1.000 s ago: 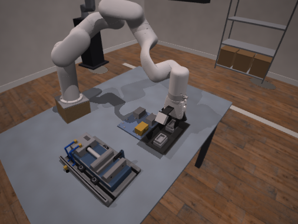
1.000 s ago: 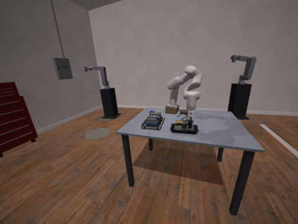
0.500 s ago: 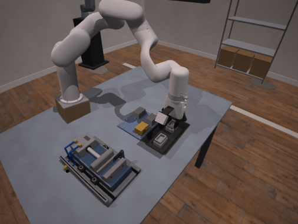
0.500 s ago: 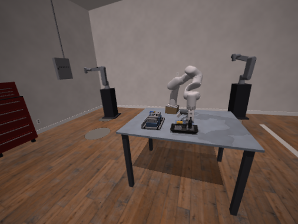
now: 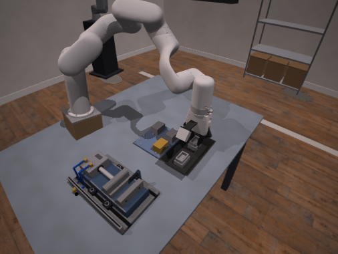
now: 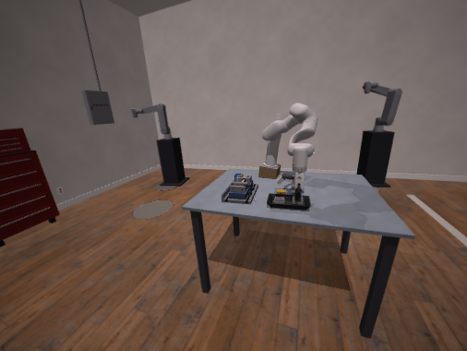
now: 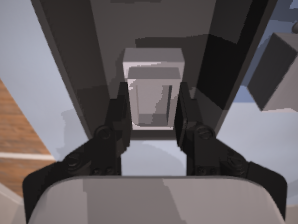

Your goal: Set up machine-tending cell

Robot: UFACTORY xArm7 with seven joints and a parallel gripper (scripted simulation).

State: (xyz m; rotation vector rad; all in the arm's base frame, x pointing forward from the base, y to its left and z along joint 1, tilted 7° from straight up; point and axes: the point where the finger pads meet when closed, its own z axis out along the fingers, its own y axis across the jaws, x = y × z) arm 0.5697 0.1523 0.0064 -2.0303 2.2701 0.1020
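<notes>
Grey pocketed finished part [image 7: 152,95], held upright over black outfeed tray [image 5: 204,152].

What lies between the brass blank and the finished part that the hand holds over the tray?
In the top view, one grey aluminium blank lies there, on the infeed plate.

The grey rectangular worktop [image 5: 50,207] carries a blue steel vise [image 5: 113,188], blue infeed plate [image 5: 143,143], black outfeed tray [image 5: 200,154] and brown arm pedestal [image 5: 83,128].

A white xArm [image 6: 295,131] bends down over a black outfeed tray [image 6: 288,201] on a grey table [image 6: 332,203], beside a blue vise [image 6: 240,190]. Two grey arms on black pedestals [image 6: 172,162] [image 6: 375,157] stand by the wall, and a red tool cabinet [image 6: 23,182] stands at the left.
</notes>
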